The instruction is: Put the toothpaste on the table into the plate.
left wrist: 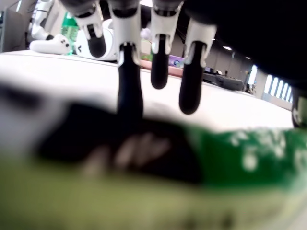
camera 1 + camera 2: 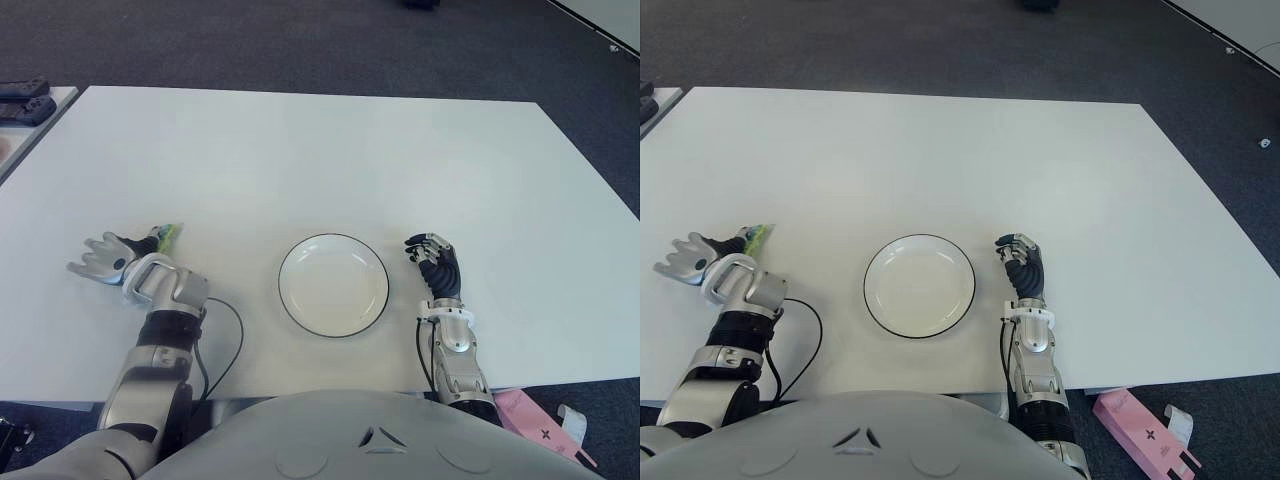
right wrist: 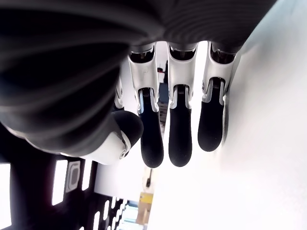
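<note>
a: toothpaste (image 2: 168, 236), there it was, a green tube on the table (image 2: 320, 150) off to the robot's left, well apart from the plate (image 2: 333, 285). the left hand (image 2: 108, 256) was right at it.

b: did it have the tube?

a: not that i could see. in the eye views the fingers (image 2: 92, 250) were splayed out flat, pointing away from the plate, with the tube poking out at the hand's far side. the wrist view had the tube (image 1: 230, 158) filling the frame right under the palm, fingertips hanging straight above it and not curled around anything. so the hand was apart, sitting beside the tube, i'd say lined up for a grab from the side.

b: and the plate?

a: white with a dark rim, nothing in it, dead centre in front of the robot. handy spot, i'd guess, since either arm could reach it.

b: the right hand (image 2: 436, 262)?

a: idle, just beside the plate on its right, fingers loosely bent, holding nothing.

b: so the job was barely begun?

a: that was my read. grasp first, then a carry rightward to the plate.
</note>
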Motion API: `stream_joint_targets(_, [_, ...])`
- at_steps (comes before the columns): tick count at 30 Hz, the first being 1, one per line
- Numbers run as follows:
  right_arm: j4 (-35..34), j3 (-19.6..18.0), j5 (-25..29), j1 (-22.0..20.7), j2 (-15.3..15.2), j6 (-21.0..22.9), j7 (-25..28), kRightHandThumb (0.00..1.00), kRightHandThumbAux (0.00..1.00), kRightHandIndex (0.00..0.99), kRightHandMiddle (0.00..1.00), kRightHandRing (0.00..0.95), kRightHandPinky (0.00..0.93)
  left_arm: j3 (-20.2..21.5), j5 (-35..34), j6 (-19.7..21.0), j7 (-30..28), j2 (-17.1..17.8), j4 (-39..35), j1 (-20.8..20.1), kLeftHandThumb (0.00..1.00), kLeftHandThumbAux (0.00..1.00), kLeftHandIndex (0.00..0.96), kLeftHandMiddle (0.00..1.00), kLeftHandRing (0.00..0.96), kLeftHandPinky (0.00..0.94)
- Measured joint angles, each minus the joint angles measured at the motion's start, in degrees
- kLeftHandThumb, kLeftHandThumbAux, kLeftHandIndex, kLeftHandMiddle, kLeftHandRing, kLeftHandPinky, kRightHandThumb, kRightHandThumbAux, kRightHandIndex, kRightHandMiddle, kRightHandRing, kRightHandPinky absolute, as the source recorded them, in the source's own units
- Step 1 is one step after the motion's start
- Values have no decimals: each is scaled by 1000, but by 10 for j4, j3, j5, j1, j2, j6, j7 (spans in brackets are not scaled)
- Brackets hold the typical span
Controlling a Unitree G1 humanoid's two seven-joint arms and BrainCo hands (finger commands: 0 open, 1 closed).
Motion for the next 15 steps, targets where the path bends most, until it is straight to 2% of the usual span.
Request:
stream_joint_targets(6, [0,-1,1,1,1,0,-1,715,732,424,472,471,479,-49,0,0,-38,13,13,-7,49,453,671,174,40,0])
stream_joint_targets(11, [0,-2,1,2,0,-2,-2,714,732,424,473,473,484,-80,1,-7,-41,17,46,-27,55,472,692,157,32,0])
stream_joint_targets(14, [1,-2,1,3,0,-5,-3,715,732,423,473,472,484,-94,1,-12,-42,18,65,-40,61,485,654,162,48,0])
stream_joint_targets(15, [1,-3,1,3,0,-5,-3,714,732,423,473,472,483,-100,1,-14,-42,19,70,-44,64,491,614,166,50,0])
